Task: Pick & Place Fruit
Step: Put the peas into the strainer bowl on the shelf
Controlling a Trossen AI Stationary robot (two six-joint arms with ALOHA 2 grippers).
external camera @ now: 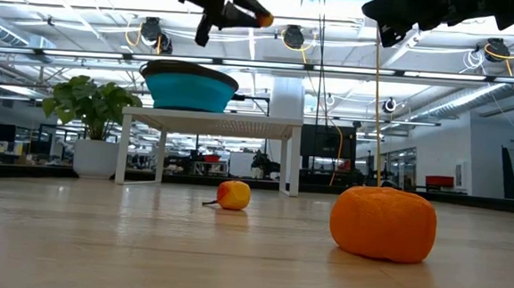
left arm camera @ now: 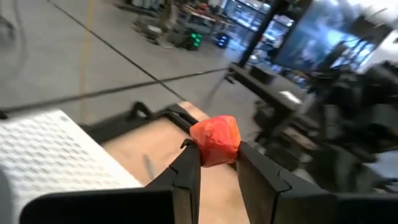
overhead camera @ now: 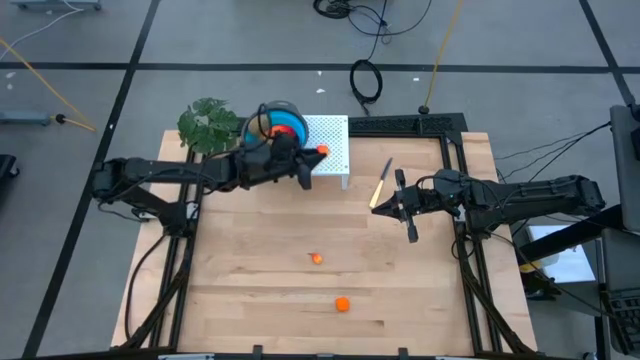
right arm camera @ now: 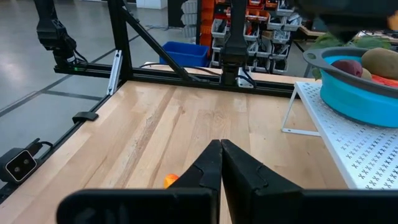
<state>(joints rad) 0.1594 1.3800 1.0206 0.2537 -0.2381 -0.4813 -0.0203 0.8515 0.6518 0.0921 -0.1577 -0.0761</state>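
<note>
Overhead, left to right | left gripper (overhead camera: 318, 152) clenched on an orange-red fruit piece (overhead camera: 322, 150), held high over the white perforated stand (overhead camera: 335, 150), blue bowl (overhead camera: 287, 124) just beside, toward the arm's base | two fruits (overhead camera: 317, 258) loose on the table | right gripper (overhead camera: 411, 225) clamped shut, empty, nearer them.

Leafy plant (overhead camera: 208, 124) beside white perforated stand (overhead camera: 335, 150); knife (overhead camera: 381, 183), probably

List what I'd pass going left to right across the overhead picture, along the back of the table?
Green leafy plant → blue bowl → white perforated stand → pale-handled knife.
</note>
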